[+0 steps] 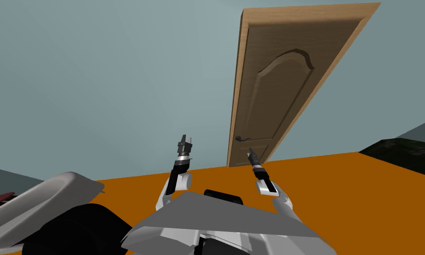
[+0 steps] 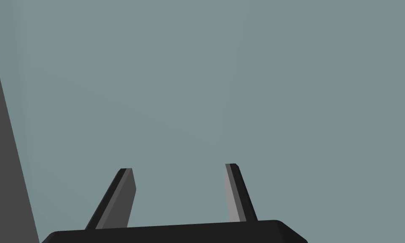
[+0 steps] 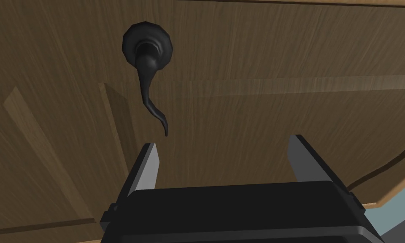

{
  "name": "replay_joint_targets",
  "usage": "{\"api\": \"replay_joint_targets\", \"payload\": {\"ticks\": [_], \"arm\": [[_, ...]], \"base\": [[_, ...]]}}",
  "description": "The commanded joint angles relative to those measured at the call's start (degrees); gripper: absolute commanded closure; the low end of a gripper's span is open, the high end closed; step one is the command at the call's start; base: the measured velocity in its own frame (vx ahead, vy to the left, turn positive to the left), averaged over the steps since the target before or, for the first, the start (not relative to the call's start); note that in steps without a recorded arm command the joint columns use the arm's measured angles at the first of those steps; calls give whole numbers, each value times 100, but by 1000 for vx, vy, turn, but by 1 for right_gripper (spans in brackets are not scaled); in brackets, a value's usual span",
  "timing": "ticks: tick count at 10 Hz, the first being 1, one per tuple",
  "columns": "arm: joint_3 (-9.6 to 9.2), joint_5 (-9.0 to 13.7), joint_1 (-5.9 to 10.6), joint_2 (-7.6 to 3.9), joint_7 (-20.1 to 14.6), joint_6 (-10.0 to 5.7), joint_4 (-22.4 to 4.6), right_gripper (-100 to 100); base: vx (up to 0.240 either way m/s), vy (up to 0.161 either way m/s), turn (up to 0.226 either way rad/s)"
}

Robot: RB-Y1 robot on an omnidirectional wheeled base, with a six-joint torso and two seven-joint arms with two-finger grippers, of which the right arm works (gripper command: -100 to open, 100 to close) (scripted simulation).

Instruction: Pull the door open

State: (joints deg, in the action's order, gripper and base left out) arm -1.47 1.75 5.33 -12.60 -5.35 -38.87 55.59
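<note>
The blue-grey wall (image 1: 118, 79) is taking up most of the head view, and the orange floor (image 1: 340, 190) is spreading below it. The wooden door (image 1: 278, 102), with an arched raised panel, is sitting flush in its lighter frame on the right part of that wall, straight ahead of the right arm. Its dark lever handle (image 3: 149, 80) is sitting low on the door near the left edge. From its round base plate the curved lever is pointing toward the right end effector (image 3: 223, 141).

That end effector is reaching up close to the door face with its two fingers spread wide and holding nothing. The lever's thin tip is lying just ahead of one fingertip (image 3: 152, 147), near it but not touching, and is not between the two fingers.

The left end effector (image 1: 186, 139) is hanging raised in front of the bare wall, well left of the door. Its fingers are also standing wide apart and empty.
</note>
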Motion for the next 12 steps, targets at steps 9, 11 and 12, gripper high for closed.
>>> {"api": "replay_joint_targets", "payload": {"ticks": [9, 11, 12], "arm": [[-116, -2, 643, -224, -293, -138, -1421, -100], [-131, -3, 736, -252, -331, -160, -1621, -100], [-138, -3, 776, -265, -348, -169, -1709, -100]], "base": [[27, -102, 134], [24, -73, 76], [11, -58, 64]]}}
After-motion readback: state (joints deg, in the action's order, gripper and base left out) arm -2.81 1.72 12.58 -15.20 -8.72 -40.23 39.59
